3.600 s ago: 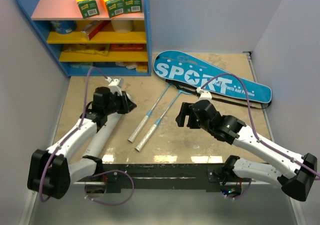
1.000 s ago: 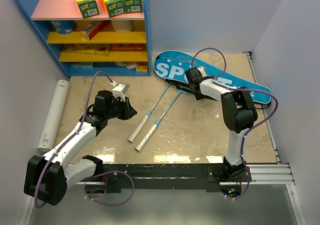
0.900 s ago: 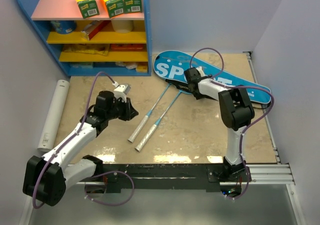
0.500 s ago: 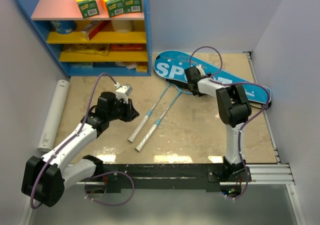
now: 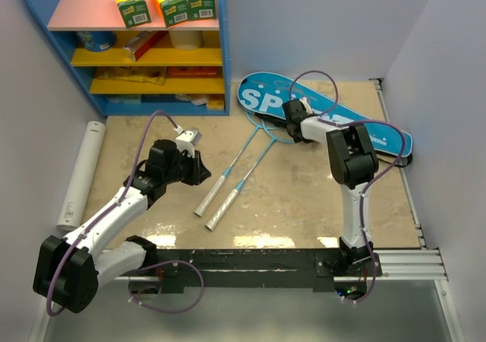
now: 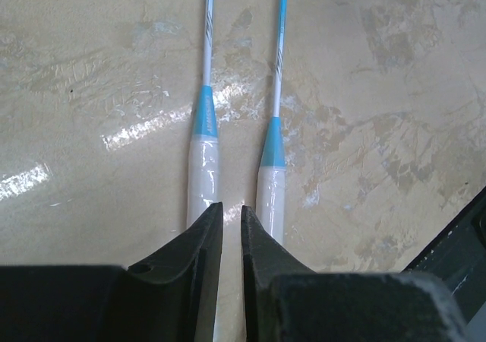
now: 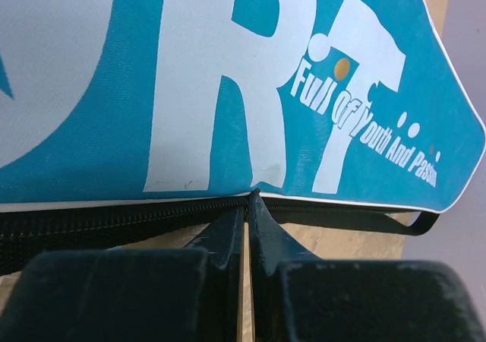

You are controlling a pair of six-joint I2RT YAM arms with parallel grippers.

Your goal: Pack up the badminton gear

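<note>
The long blue bag [image 5: 364, 133] lettered "SPORT" lies at the back right. My right gripper [image 5: 291, 118] sits at its near edge, in front of the racket-head end. In the right wrist view that gripper [image 7: 248, 197] is shut, its tips pinching the bag's [image 7: 190, 76] black zipper edge [image 7: 114, 222]. Two thin light-blue rackets [image 5: 241, 181] lie side by side mid-table, with their heads under the bag. My left gripper [image 5: 199, 167] hovers just left of the handles. In the left wrist view this gripper [image 6: 231, 207] is open by a narrow slit with nothing in it, above the white handles [image 6: 272, 186].
A blue shelf unit [image 5: 225, 53] stands at the back left with orange-green boxes [image 5: 168, 0] on top. A white tube [image 5: 80, 176] lies along the left wall. Walls close in on both sides, and a black rail [image 5: 250, 270] runs along the near edge.
My right gripper has closed from wide open onto the bag's zipper edge, and the bag's head end has shifted slightly right and away. The left arm has edged a little toward the near edge.
</note>
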